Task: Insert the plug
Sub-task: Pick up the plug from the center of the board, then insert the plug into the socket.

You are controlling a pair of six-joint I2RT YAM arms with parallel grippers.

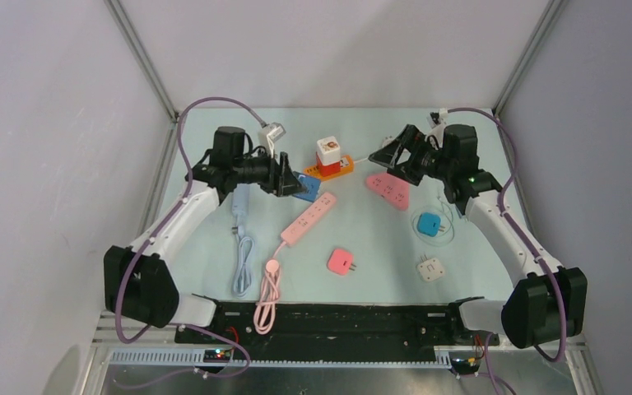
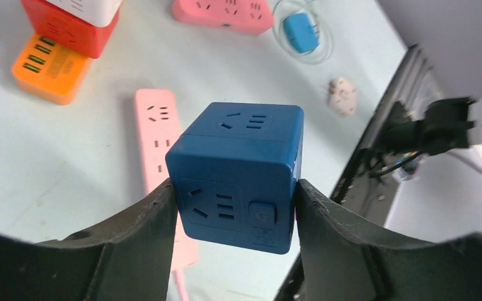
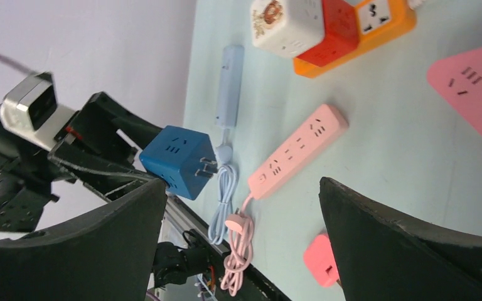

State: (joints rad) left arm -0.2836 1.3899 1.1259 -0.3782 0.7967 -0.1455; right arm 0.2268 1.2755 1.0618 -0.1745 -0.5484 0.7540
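left fingers (image 2: 132, 244) grip the blue cube adapter (image 2: 235, 175) (right fingers (image 3: 401, 238) spread, empty); keep prongs (image 3: 208, 168) square over pink power strip (image 2: 157, 125).

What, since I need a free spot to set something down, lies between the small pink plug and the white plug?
Nothing. The top view shows only bare table mat between the pink plug and the white plug.
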